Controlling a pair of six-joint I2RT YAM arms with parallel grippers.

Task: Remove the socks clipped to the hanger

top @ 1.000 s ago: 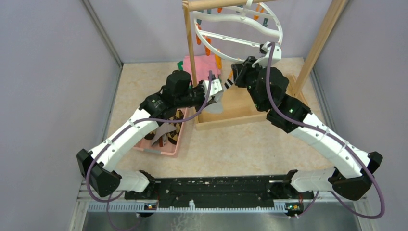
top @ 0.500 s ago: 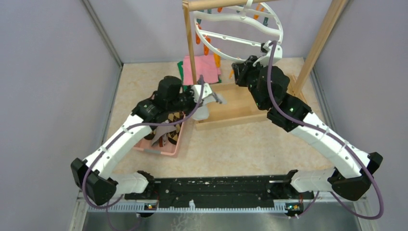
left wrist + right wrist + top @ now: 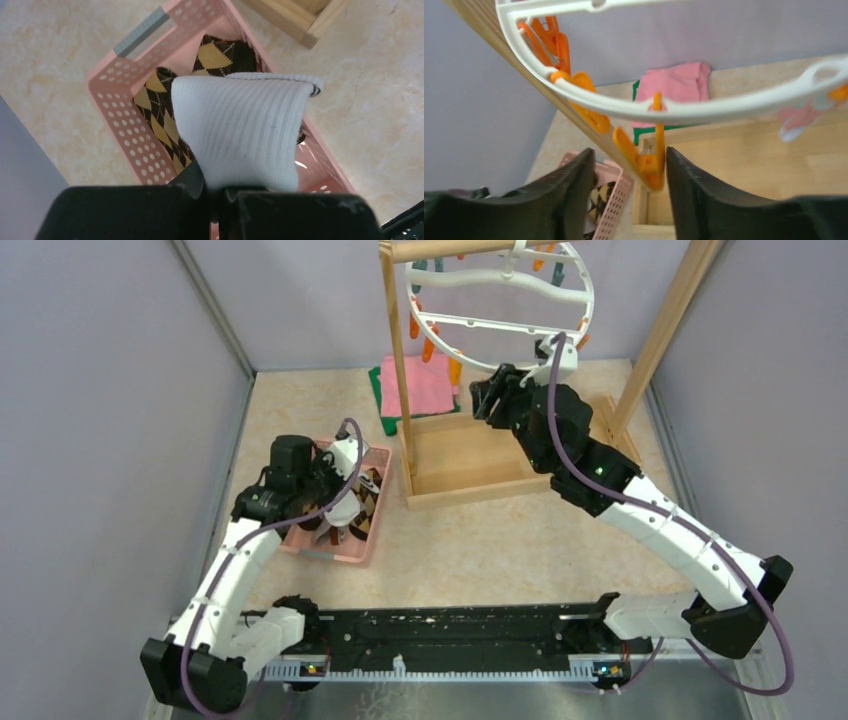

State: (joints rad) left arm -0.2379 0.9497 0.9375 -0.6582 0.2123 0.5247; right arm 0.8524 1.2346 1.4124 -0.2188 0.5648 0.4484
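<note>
The pink perforated basket is holding brown-and-tan argyle socks. I cannot tell how many, since the white ribbed sock is dangling right above them and covering most of the basket. The left gripper is pinching that one white sock, its fingers closed tight on the fabric.

The hanger is hanging from the wooden rack, well apart from the basket. The right gripper is hovering under its ring, fingers standing narrowly apart with one orange clip between them. At least four orange clips are showing there. One pink cloth is lying on one green cloth beyond the rack.
</note>
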